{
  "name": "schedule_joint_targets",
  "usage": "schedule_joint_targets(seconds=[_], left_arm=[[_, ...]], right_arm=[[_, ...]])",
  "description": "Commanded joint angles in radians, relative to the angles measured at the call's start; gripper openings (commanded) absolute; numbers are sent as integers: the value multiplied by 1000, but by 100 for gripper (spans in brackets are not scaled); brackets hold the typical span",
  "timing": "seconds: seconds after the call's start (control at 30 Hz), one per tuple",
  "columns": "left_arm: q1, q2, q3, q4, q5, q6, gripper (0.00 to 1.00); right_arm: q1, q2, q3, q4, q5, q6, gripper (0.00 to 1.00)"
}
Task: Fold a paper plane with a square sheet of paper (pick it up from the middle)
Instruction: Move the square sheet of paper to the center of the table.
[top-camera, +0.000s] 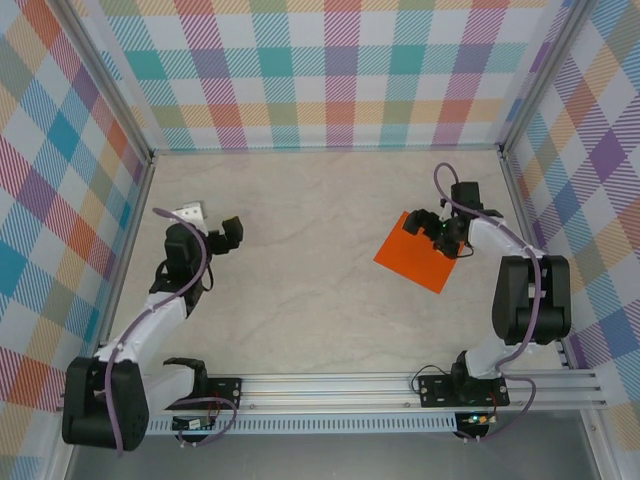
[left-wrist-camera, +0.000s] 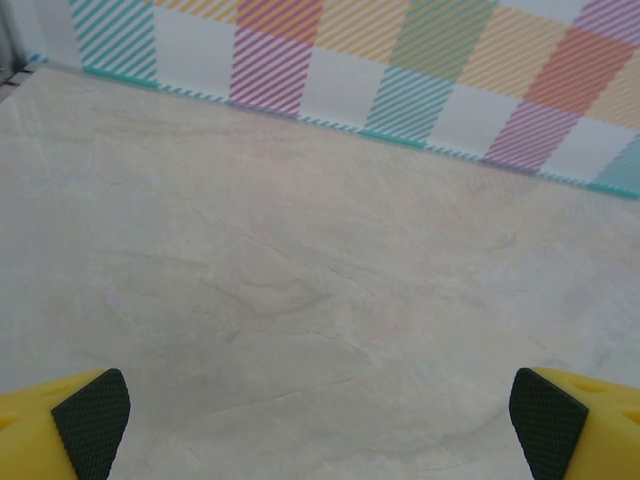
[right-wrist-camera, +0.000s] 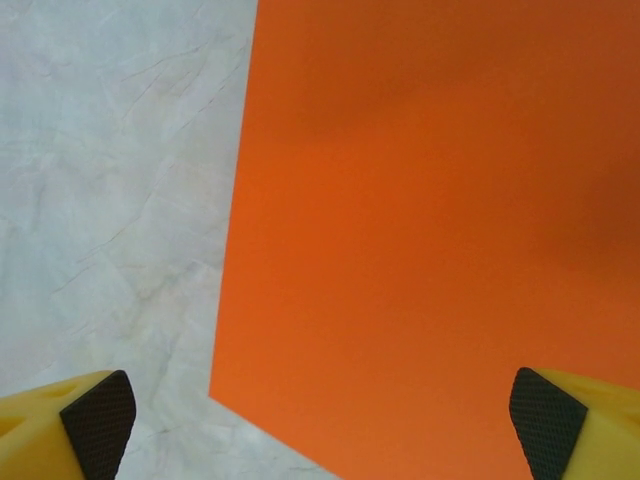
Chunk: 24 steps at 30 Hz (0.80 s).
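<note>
A square sheet of bright orange paper (top-camera: 412, 258) lies flat and unfolded on the pale table, right of centre. My right gripper (top-camera: 432, 230) hovers over the sheet's far right part, open. In the right wrist view the sheet (right-wrist-camera: 430, 230) spreads under the open right gripper (right-wrist-camera: 320, 430), with one corner near the left fingertip (right-wrist-camera: 98, 420) and nothing between the pads. My left gripper (top-camera: 212, 224) stands open over bare table at the left, well away from the paper. In the left wrist view, bare table lies between the fingertips of the left gripper (left-wrist-camera: 320, 430).
Plaid walls (top-camera: 330, 70) close in the marble-patterned table (top-camera: 300, 220) at the back and on both sides. A metal rail (top-camera: 400, 385) with both arm bases runs along the near edge. Open tabletop lies between the two grippers.
</note>
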<state>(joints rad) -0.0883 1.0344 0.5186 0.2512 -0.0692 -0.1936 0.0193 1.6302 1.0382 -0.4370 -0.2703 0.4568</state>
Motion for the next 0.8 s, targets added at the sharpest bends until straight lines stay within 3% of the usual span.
schedule_joint_targets(seconds=[0.0, 0.1, 0.27, 0.4, 0.57, 0.77], left_arm=[[16, -88, 59, -270, -209, -273, 100], [16, -139, 48, -301, -167, -267, 100], [16, -177, 36, -392, -111, -369, 100], [16, -182, 57, -497, -40, -380, 100], [16, -155, 38, -489, 93, -418, 100], [16, -120, 43, -480, 174, -436, 100]], right_arm=[[-1, 56, 56, -45, -126, 12, 96], [4, 115, 68, -7, -144, 36, 93], [26, 196, 130, -15, -172, 17, 88], [77, 274, 232, -151, -105, -18, 88], [105, 351, 265, -207, -114, -35, 87], [161, 383, 280, -236, -201, -146, 87]])
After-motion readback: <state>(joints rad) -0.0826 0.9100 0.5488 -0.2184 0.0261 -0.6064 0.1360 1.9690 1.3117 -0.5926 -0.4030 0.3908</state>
